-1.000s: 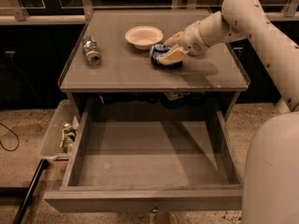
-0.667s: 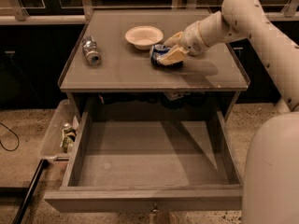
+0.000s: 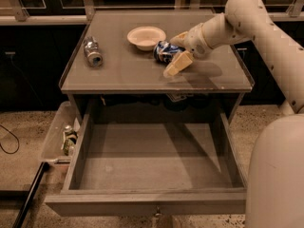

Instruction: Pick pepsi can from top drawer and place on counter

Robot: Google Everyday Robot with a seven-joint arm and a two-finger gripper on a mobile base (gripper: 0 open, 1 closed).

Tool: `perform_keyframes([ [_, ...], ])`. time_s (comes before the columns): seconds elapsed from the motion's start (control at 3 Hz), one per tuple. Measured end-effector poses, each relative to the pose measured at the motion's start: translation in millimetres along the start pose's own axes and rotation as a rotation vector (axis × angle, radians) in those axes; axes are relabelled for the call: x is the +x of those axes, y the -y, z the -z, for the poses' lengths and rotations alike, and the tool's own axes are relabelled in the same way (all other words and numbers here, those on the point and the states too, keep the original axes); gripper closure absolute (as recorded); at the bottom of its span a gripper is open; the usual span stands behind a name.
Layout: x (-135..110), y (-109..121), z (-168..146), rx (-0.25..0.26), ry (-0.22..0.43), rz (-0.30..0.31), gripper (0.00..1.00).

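Now the pepsi can lies on its side on the bench, just right of the bowl, with my claw spread open at its right end, holding nothing, so I think placing is done and next I should pull away.

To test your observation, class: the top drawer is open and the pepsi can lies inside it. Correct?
Not quite. The camera view shows the pepsi can lying on the counter, next to the pincer and the bowl. The top drawer is open.
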State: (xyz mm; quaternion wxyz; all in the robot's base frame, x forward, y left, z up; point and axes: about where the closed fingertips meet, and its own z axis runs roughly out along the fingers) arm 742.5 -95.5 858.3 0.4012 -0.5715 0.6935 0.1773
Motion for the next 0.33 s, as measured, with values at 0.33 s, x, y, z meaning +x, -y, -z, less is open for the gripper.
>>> perform_keyframes([
  [0.33,0.0,0.0,0.0,0.000,0.000,0.000,0.00],
])
